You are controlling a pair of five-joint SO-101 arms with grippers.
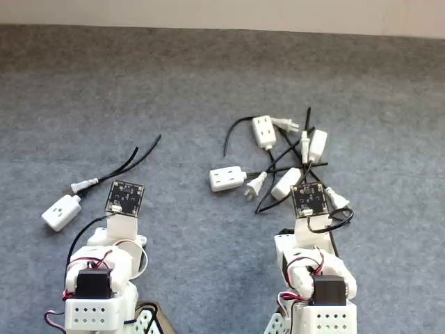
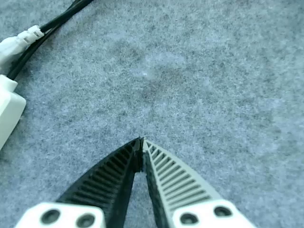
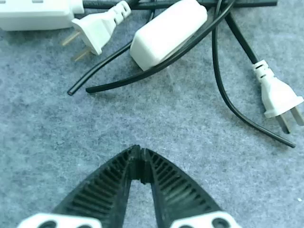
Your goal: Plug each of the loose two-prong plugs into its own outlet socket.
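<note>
R gripper (image 3: 140,156) closed | plug (image 1: 256,185) axis diagonal, prongs twd near side

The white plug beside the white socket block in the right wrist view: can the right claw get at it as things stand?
Probably yes. The plug lies uncovered on the carpet ahead of the right claw. Only two thin black cables lie flat between; the shut claw must open.

Outlet socket (image 2: 8,111) cut off at edge, plug (image 1: 338,200) fully visible
</note>
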